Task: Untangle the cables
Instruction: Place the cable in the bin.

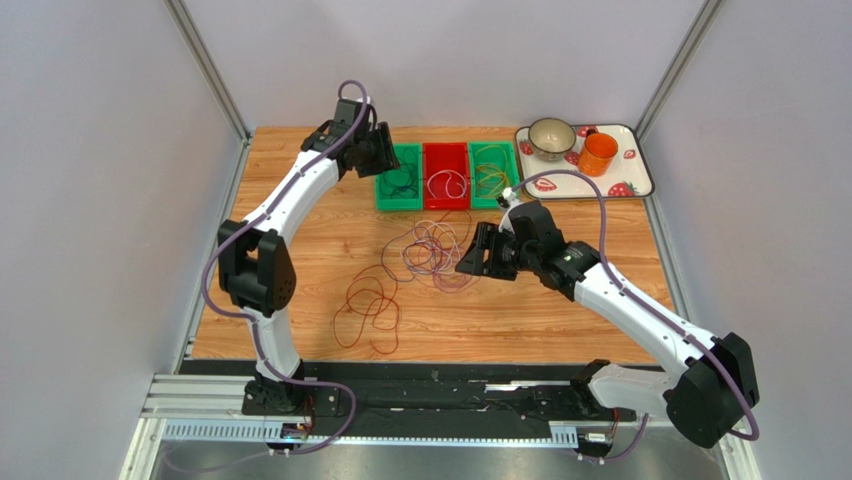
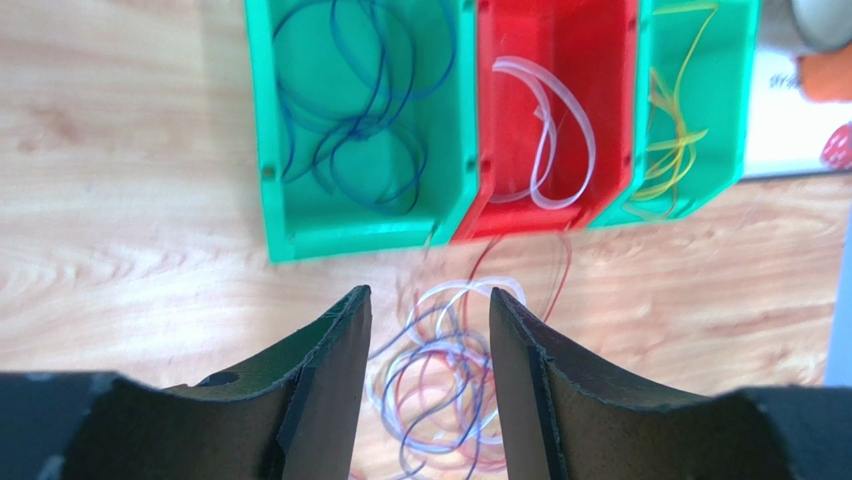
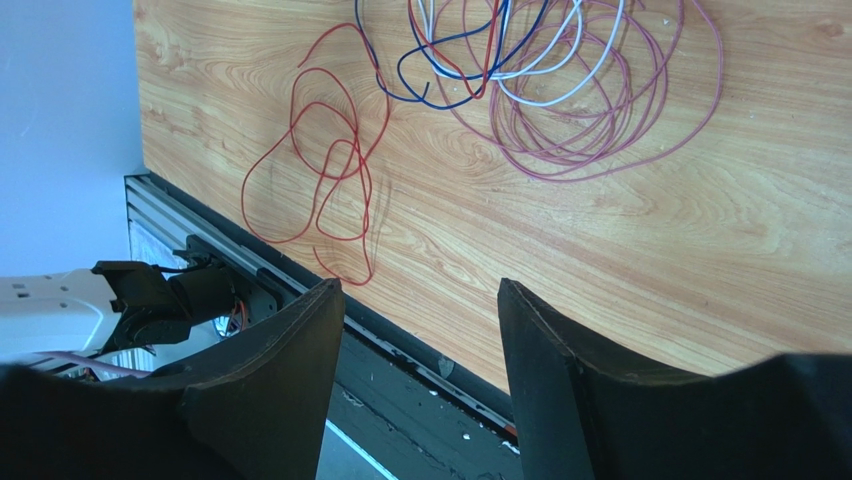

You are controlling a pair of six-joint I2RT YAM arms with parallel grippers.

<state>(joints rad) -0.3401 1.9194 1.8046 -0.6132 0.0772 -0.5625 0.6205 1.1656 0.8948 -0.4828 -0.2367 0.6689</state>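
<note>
A tangle of purple, white, blue and red cables (image 1: 432, 252) lies mid-table, with loose red cable loops (image 1: 368, 308) to its near left. My left gripper (image 1: 385, 157) is open and empty, raised at the left green bin (image 1: 381, 190). In the left wrist view this gripper (image 2: 428, 295) frames the tangle (image 2: 450, 372) below it. My right gripper (image 1: 472, 256) is open and empty, just right of the tangle. In the right wrist view this gripper (image 3: 420, 285) hovers over the middle of the table, apart from the red loops (image 3: 352, 150) and the purple loops (image 3: 590, 165).
Three bins stand at the back: a green bin (image 2: 360, 228) with dark blue cables, a red bin (image 2: 478, 150) with a white cable, and a green bin (image 2: 742, 120) with yellow cables. A tray (image 1: 640, 180) holds a bowl (image 1: 551, 138) and an orange mug (image 1: 598, 153).
</note>
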